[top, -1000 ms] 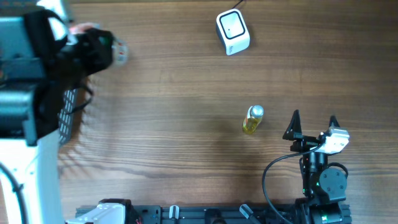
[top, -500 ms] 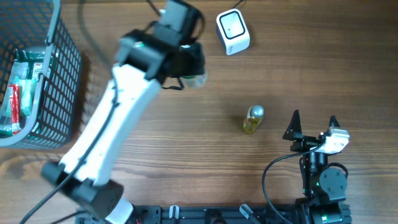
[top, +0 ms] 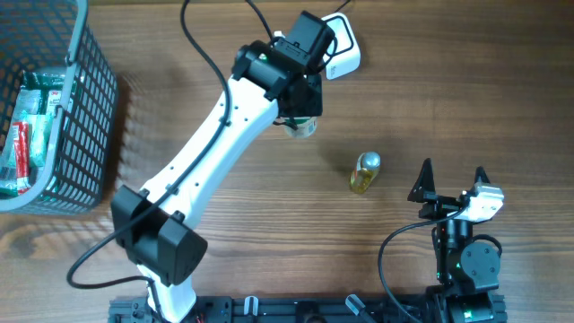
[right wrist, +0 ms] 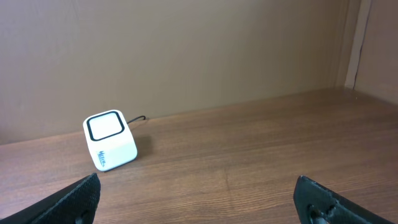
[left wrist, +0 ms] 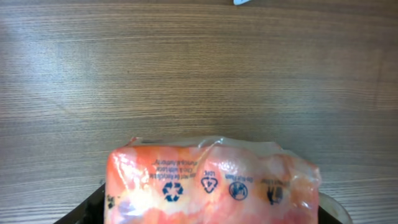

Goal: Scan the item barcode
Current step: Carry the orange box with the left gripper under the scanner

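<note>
packet (left wrist: 211, 186): glossy orange-pink plastic pouch, crinkled | print: blue recycling marks, upside down in the left wrist view | state: held off the table in the left gripper (left wrist: 211, 214) | scanner (right wrist: 109, 140): white cube, dark-rimmed square window, cable behind | place: on the table, near the packet, partly hidden from overhead

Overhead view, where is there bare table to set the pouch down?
Bare table lies right of the scanner, beyond the right gripper, and again between the basket and the left arm. It is crowded beside the scanner, where the left gripper holds the pouch, with the small bottle nearby.
</note>
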